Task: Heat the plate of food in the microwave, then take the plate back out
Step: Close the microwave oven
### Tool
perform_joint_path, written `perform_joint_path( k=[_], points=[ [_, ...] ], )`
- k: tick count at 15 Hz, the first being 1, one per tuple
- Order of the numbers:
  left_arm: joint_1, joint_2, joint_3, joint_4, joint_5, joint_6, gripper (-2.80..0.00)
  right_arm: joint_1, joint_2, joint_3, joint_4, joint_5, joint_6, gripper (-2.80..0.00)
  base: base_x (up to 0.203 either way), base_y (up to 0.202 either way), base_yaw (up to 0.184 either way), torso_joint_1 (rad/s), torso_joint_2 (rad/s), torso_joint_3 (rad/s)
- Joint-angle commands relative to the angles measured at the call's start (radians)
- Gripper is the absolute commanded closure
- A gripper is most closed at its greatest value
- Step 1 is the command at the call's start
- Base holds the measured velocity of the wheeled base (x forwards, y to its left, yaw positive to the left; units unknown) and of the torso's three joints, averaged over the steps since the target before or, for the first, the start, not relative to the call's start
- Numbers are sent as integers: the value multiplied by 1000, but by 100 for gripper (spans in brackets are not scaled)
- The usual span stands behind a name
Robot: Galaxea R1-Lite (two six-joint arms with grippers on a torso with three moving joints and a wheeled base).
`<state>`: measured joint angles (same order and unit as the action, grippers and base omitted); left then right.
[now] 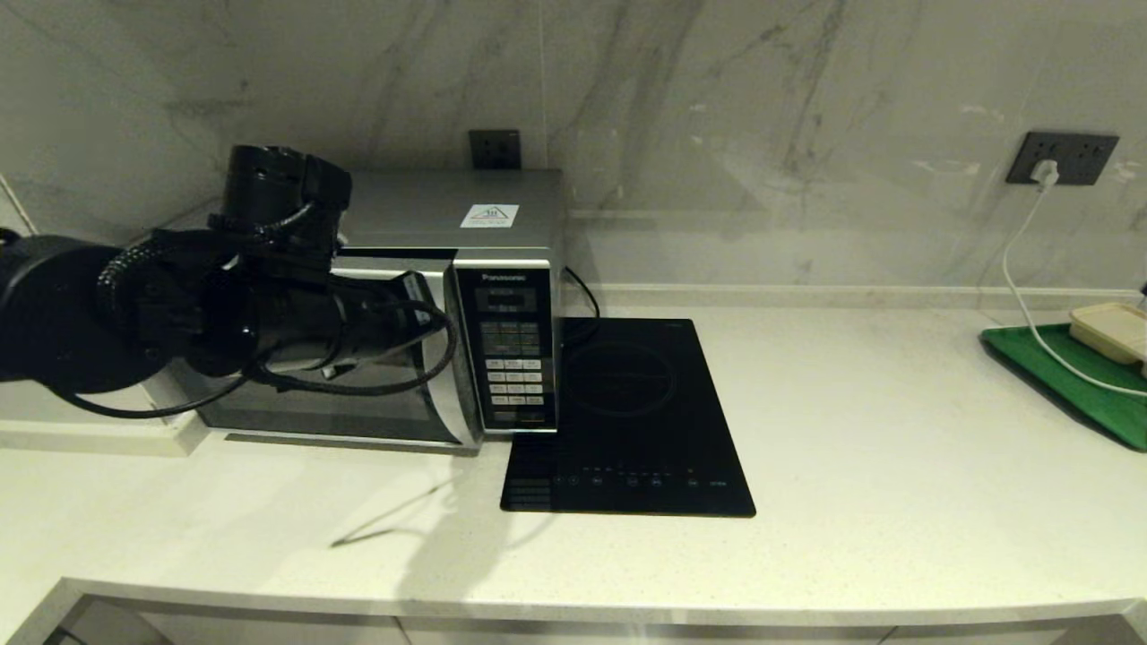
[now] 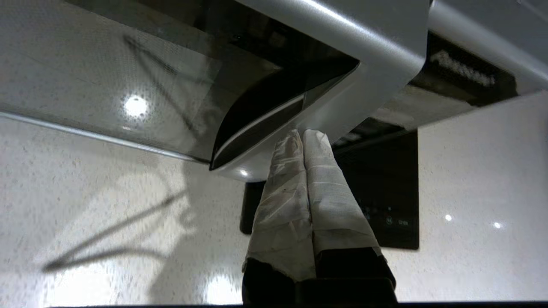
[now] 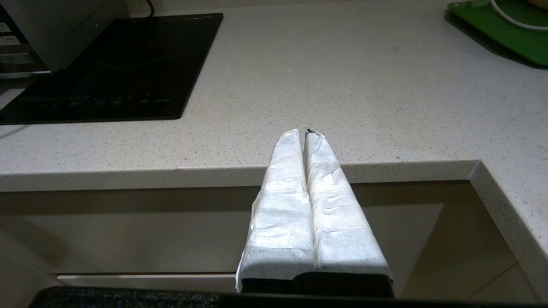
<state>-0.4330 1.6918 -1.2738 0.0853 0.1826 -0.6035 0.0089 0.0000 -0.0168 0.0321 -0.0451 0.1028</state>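
Note:
The silver microwave [image 1: 430, 210] stands at the back left of the counter, its keypad panel [image 1: 513, 358] facing me. My left arm reaches across the dark glass door [image 2: 128, 77]. The left gripper [image 2: 303, 133] is shut, and its wrapped fingertips press against the curved silver handle [image 2: 368, 64] with nothing between them. I cannot tell whether the door is fully latched. The plate of food is out of view. My right gripper [image 3: 302, 131] is shut and empty, parked in front of and above the counter's front edge.
A flat black induction hob [image 1: 627, 421] lies just right of the microwave. At the far right a green tray [image 1: 1075, 385] holds a beige lidded box [image 1: 1111, 330], with a white cable [image 1: 1017, 287] running down to it from a wall socket.

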Motion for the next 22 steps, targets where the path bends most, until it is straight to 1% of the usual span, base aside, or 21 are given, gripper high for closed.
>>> perform_joint_path(
  k=[1, 2, 6, 8, 9, 10, 12, 14, 15, 16, 17, 19, 20, 21, 22],
  points=[
    [0, 59, 0, -63, 47, 24, 0, 0, 0, 0, 0, -1, 0, 0, 0, 0, 0, 0, 0, 0],
    [1, 72, 1, -91, 63, 45, 0, 0, 0, 0, 0, -1, 0, 0, 0, 0, 0, 0, 0, 0],
    [1, 74, 0, -149, 66, 98, 0, 0, 0, 0, 0, -1, 0, 0, 0, 0, 0, 0, 0, 0],
    [-1, 69, 7, -164, 67, 107, 0, 0, 0, 0, 0, -1, 0, 0, 0, 0, 0, 0, 0, 0],
    [-10, 55, 29, -164, 70, 107, 0, 0, 0, 0, 0, -1, 0, 0, 0, 0, 0, 0, 0, 0],
    [-28, 23, 60, -162, 71, 107, 0, 0, 0, 0, 0, -1, 0, 0, 0, 0, 0, 0, 0, 0],
    [-100, -83, 146, -148, 72, 116, 0, 0, 0, 0, 0, -1, 0, 0, 0, 0, 0, 0, 0, 0],
    [-206, -199, 250, -67, 69, 149, 0, 0, 0, 0, 0, -1, 0, 0, 0, 0, 0, 0, 0, 0],
    [-238, -234, 301, -10, 69, 162, 0, 0, 0, 0, 0, -1, 0, 0, 0, 0, 0, 0, 0, 0],
    [-251, -240, 350, 27, 71, 180, 0, 0, 0, 0, 0, -1, 0, 0, 0, 0, 0, 0, 0, 0],
    [-256, -234, 396, 37, 76, 214, 0, 0, 0, 0, 0, -1, 0, 0, 0, 0, 0, 0, 0, 0],
    [-258, -191, 452, 31, 103, 307, 0, 0, 0, 0, 0, -1, 0, 0, 0, 0, 0, 0, 0, 0],
    [-257, -156, 458, 3, 127, 333, 0, 0, 0, 0, 0, -1, 0, 0, 0, 0, 0, 0, 0, 0],
    [-254, -108, 459, -49, 156, 356, 0, 0, 0, 0, 0, -1, 0, 0, 0, 0, 0, 0, 0, 0],
    [-252, -53, 460, -125, 195, 384, 0, 0, 0, 0, 0, -1, 0, 0, 0, 0, 0, 0, 0, 0]
  ],
)
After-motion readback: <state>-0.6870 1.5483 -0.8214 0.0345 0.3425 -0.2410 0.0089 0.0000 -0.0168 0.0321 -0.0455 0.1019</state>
